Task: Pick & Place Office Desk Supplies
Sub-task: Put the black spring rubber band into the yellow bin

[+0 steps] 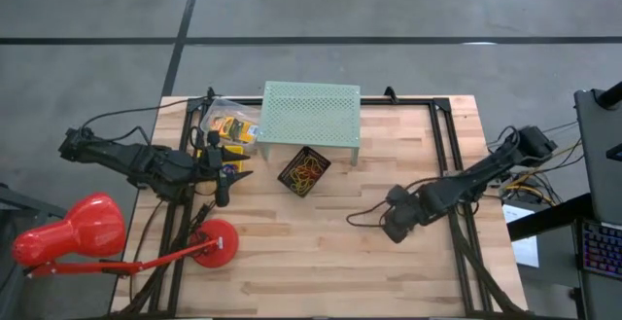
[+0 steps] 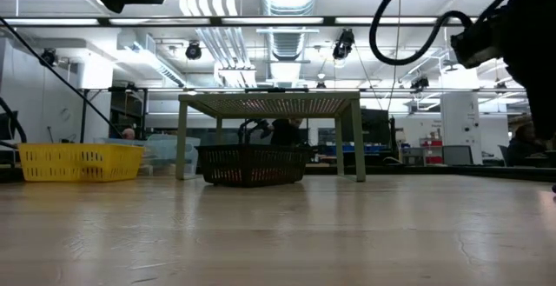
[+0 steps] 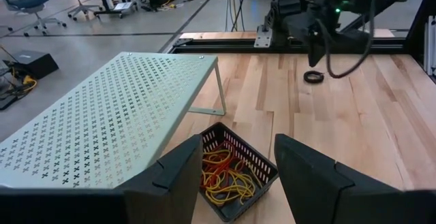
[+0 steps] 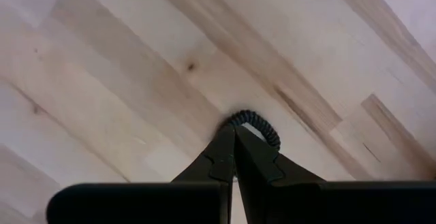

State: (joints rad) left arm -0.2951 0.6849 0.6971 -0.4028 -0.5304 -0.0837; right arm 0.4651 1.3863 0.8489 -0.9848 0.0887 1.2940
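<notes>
Black ring (image 4: pixel 255 124) — half behind right gripper (image 4: pixel 234 137)

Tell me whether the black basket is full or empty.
Partly filled: the black basket holds a loose tangle of rubber bands, walls still showing above them.

Pale wooden plank bench (image 1: pixel 330 252) carries a mint-green perforated metal stand (image 1: pixel 311 113). Just beside its front edge sits a small black mesh basket (image 1: pixel 304 171) holding yellow and red rubber bands (image 1: pixel 306 174). A red desk lamp (image 1: pixel 117 240) occupies the left corner.

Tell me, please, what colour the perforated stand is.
Mint green stand, shown best in the left wrist view.
</notes>
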